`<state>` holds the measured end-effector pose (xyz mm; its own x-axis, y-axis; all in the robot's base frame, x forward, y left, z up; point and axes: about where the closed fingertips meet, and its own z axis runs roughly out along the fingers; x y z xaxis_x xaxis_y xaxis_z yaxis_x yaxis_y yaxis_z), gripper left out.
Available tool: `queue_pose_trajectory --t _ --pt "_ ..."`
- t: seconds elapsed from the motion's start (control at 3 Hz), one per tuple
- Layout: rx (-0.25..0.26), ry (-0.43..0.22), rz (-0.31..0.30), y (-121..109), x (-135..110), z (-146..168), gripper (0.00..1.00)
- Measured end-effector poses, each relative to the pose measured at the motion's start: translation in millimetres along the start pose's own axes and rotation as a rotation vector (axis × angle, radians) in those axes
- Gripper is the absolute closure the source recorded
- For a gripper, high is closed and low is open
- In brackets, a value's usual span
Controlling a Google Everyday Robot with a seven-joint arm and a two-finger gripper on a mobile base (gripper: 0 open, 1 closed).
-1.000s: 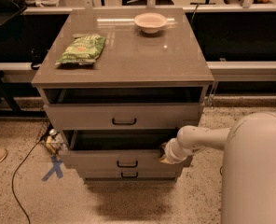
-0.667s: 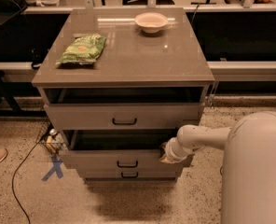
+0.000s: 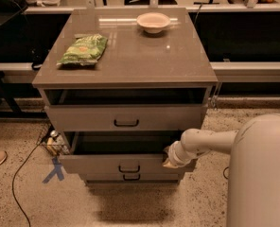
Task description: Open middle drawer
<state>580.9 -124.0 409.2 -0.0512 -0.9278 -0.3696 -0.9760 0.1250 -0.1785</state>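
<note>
The middle drawer (image 3: pixel 97 164) of the grey-beige cabinet is pulled partway out, and its dark inside (image 3: pixel 126 143) shows. Its small black handle (image 3: pixel 129 169) is at the centre of the front. My gripper (image 3: pixel 170 158) is at the right end of this drawer's front, at its top edge, at the end of my white arm (image 3: pixel 206 143), which comes in from the right. The gripper's tip is visible against the drawer front.
The top drawer (image 3: pixel 126 118) stands slightly open above. The slim bottom drawer (image 3: pixel 130 177) is shut. On the cabinet top (image 3: pixel 140 56) lie a green chip bag (image 3: pixel 83 49) and a white bowl (image 3: pixel 153 21). My white body (image 3: pixel 263 174) fills the lower right. A cable and blue floor tape (image 3: pixel 54 170) are at the left.
The middle drawer has slid out slightly further toward the camera, and my gripper has moved with it. The top drawer has not moved.
</note>
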Motion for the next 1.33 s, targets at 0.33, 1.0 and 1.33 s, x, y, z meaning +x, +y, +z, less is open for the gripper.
queue_pose_trajectory --t 0.33,1.0,1.33 --pt "-0.003 0.000 -0.001 1.3 -0.4 1.4 0.81" --pt "-0.005 -0.001 -0.001 2.1 -0.7 2.3 0.34" --pt "-0.008 -0.001 -0.001 3.4 -1.0 3.7 0.11"
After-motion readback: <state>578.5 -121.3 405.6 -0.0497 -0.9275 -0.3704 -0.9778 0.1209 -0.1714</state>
